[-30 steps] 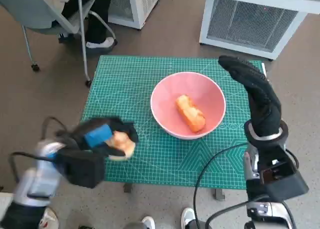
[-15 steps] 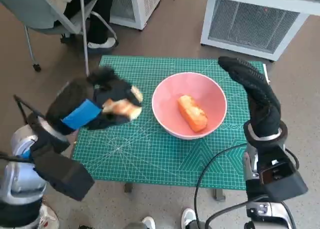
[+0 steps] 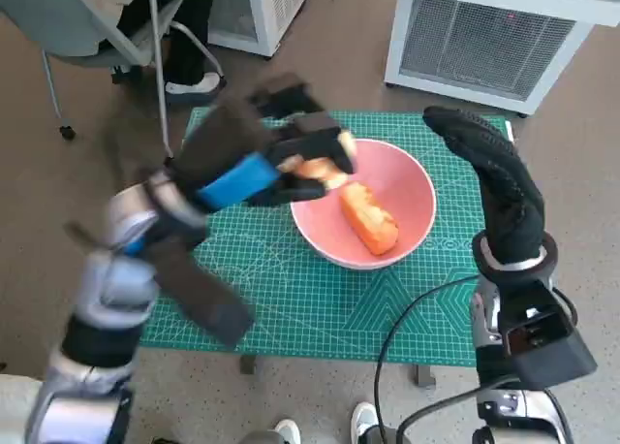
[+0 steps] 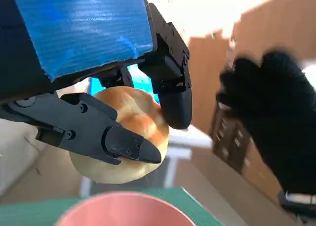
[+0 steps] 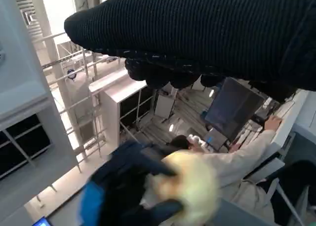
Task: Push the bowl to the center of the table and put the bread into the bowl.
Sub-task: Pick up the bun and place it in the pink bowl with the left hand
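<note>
- Pink bowl (image 3: 365, 204) sits near the middle of the green-matted tabletop (image 3: 281, 299), already holding one orange bread piece (image 3: 369, 218).
- The left hand (image 3: 276, 158), which a second ago was low at the mat's near-left edge, has swung up and across to the bowl's rim, its fingers clamped round a pale bread roll (image 4: 118, 139).
- By my judgement, only the release over the bowl remains.
- The right hand (image 3: 489, 177) stands upright beside the bowl, fingers extended, holding nothing.
- No brand, label or legible writing shows.
</note>
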You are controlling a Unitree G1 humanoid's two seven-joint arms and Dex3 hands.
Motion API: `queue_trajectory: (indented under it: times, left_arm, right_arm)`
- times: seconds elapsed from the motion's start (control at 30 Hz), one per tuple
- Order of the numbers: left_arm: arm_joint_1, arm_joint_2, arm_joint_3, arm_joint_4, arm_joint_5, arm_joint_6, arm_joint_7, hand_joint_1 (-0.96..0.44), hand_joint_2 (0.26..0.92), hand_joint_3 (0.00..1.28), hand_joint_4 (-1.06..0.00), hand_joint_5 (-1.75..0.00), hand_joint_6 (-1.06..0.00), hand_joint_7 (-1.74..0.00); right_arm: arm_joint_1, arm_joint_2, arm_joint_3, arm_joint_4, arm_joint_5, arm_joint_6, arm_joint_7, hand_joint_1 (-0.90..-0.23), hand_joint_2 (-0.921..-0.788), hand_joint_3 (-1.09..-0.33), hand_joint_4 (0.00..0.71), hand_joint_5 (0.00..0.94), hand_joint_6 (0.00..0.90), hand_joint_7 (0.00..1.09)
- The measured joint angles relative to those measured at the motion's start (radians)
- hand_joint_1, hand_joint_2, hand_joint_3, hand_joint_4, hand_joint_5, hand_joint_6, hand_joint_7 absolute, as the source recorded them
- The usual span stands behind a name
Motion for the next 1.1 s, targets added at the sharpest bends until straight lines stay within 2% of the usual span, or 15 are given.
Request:
queue_trajectory:
  times: [0.23, 0.33, 0.37, 0.4, 0.43, 0.53, 0.57, 0.63, 0.73, 0.87, 1.1]
  left_arm:
    - [-0.069, -0.065, -0.078, 0.242, 0.073, -0.044, 0.062, 0.00, 0.921, 0.13, -0.58, -1.25, -0.60, -1.23]
    - [-0.088, -0.077, -0.112, 0.324, 0.118, -0.048, 0.079, 0.00, 0.921, 0.17, -0.54, -1.26, -0.54, -1.31]
    - [-0.090, -0.079, -0.123, 0.341, 0.133, -0.042, 0.080, -0.13, 0.921, 0.21, -0.53, -0.98, -0.51, -1.36]
    - [-0.090, -0.080, -0.131, 0.349, 0.146, -0.035, 0.080, -0.17, 0.921, 0.22, -0.56, -0.83, -0.50, -1.38]
    - [-0.090, -0.080, -0.141, 0.355, 0.160, -0.024, 0.080, -0.26, 0.921, 0.25, -0.60, -0.48, -0.47, -1.43]
    - [-0.090, -0.080, -0.156, 0.359, 0.178, 0.016, 0.055, -0.32, 0.921, 0.29, -0.61, -0.21, -0.43, -1.48]
    - [-0.090, -0.080, -0.158, 0.359, 0.181, 0.027, 0.047, -0.34, 0.921, 0.26, -0.61, -0.18, -0.42, -1.32]
    - [-0.089, -0.077, -0.158, 0.349, 0.182, 0.052, 0.023, -0.39, 0.921, 0.20, -0.61, -0.08, -0.50, -0.70]
    - [-0.084, -0.069, -0.156, 0.323, 0.179, 0.078, 0.002, -0.43, 0.921, 0.17, -0.62, -0.03, -0.59, -0.36]
    - [-0.065, -0.065, -0.134, 0.289, 0.153, 0.078, 0.015, -0.45, 0.921, 0.17, -0.62, -0.01, -0.66, -0.23]
    - [0.006, -0.073, -0.048, 0.235, 0.084, 0.023, 0.150, -0.50, 0.921, 0.19, -0.55, 0.00, -0.61, -0.15]
  right_arm:
    - [0.001, 0.001, -0.003, -0.007, -0.004, -0.008, -0.010, -0.622, -0.921, -0.820, 0.259, 0.000, -0.001, 0.58]
    - [0.002, 0.001, -0.004, -0.012, -0.005, -0.009, -0.014, -0.622, -0.921, -0.822, 0.259, 0.000, -0.001, 0.58]
    - [0.002, 0.001, -0.004, -0.014, -0.005, -0.009, -0.016, -0.621, -0.921, -0.822, 0.259, 0.000, -0.001, 0.58]
    - [0.002, 0.001, -0.006, -0.015, -0.005, -0.009, -0.018, -0.621, -0.921, -0.823, 0.260, 0.001, -0.001, 0.58]
    - [0.003, 0.001, -0.008, -0.015, -0.005, -0.009, -0.019, -0.620, -0.921, -0.823, 0.262, 0.002, -0.001, 0.58]
    - [0.005, 0.001, -0.013, -0.019, -0.005, -0.009, -0.025, -0.621, -0.921, -0.824, 0.266, 0.004, -0.001, 0.58]
    - [0.006, 0.001, -0.014, -0.021, -0.006, -0.008, -0.026, -0.621, -0.921, -0.824, 0.266, 0.004, -0.001, 0.58]
    - [0.009, 0.001, -0.017, -0.027, -0.008, -0.008, -0.031, -0.623, -0.921, -0.824, 0.268, 0.005, -0.001, 0.58]
    - [0.012, 0.001, -0.021, -0.037, -0.010, -0.008, -0.041, -0.626, -0.921, -0.823, 0.269, 0.005, -0.001, 0.58]
    - [0.013, 0.001, -0.027, -0.045, -0.012, -0.008, -0.051, -0.622, -0.921, -0.822, 0.270, 0.005, -0.001, 0.58]
    - [0.009, -0.007, -0.037, -0.043, -0.006, -0.001, -0.054, -0.608, -0.921, -0.819, 0.271, 0.005, -0.001, 0.60]
